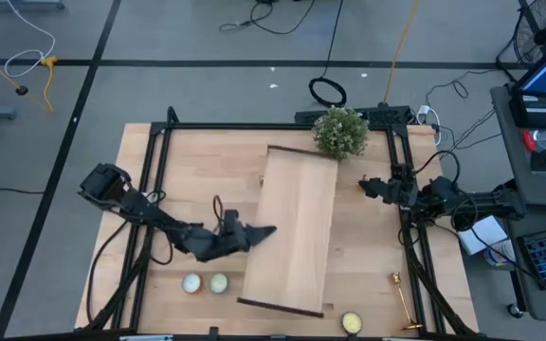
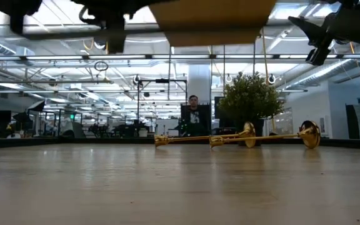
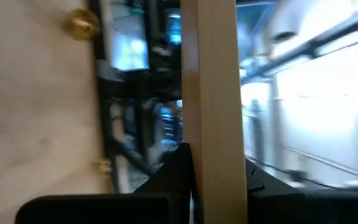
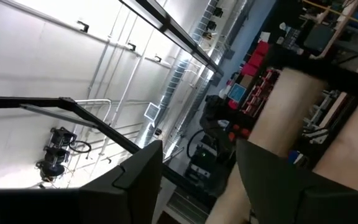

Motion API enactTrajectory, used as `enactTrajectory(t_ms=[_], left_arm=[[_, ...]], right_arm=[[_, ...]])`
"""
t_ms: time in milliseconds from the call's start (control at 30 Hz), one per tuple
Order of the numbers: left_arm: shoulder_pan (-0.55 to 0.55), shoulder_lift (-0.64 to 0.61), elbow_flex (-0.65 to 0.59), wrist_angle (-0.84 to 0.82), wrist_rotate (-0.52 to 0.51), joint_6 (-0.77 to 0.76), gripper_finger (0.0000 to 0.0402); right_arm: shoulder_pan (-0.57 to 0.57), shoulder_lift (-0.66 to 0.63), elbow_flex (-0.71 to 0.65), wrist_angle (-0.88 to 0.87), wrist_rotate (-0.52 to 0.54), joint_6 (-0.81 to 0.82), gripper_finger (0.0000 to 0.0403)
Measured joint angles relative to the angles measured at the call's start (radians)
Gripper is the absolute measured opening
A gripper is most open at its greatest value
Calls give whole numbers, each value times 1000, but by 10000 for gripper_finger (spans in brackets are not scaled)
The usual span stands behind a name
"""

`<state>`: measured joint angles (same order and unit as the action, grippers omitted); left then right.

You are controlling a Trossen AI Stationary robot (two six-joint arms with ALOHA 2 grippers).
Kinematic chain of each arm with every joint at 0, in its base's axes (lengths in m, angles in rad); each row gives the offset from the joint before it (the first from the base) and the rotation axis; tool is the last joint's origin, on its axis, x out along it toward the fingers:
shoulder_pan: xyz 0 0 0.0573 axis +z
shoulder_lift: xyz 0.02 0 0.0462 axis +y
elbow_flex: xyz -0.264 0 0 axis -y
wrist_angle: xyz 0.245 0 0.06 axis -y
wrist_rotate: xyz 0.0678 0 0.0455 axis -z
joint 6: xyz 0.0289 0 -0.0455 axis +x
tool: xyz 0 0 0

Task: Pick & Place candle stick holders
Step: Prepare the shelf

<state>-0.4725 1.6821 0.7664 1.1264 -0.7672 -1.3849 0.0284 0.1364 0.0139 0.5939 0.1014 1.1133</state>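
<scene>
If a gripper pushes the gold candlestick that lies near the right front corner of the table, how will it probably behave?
The candlestick lies on its side, and its round base would probably make it roll in a curve rather than slide straight. Its shiny metal stem looks stiff and may be slippery between fingers. In the low view, candlesticks also lie flat, so tipping seems unlikely.

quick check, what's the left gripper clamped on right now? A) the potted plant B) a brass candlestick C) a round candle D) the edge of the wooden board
D: in the high view the left gripper sits at the wooden board's left edge, and the left wrist view shows its fingers closed against the board's edge; the one candlestick seen from above lies apart on the table.
</scene>
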Motion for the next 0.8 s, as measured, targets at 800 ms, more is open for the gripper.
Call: enactTrajectory(t_ms=[800], left_arm=[[-155,27,-4,-44,-267,-134,50]], right_arm=[[-1,5,0,-1,5,-56,203]])
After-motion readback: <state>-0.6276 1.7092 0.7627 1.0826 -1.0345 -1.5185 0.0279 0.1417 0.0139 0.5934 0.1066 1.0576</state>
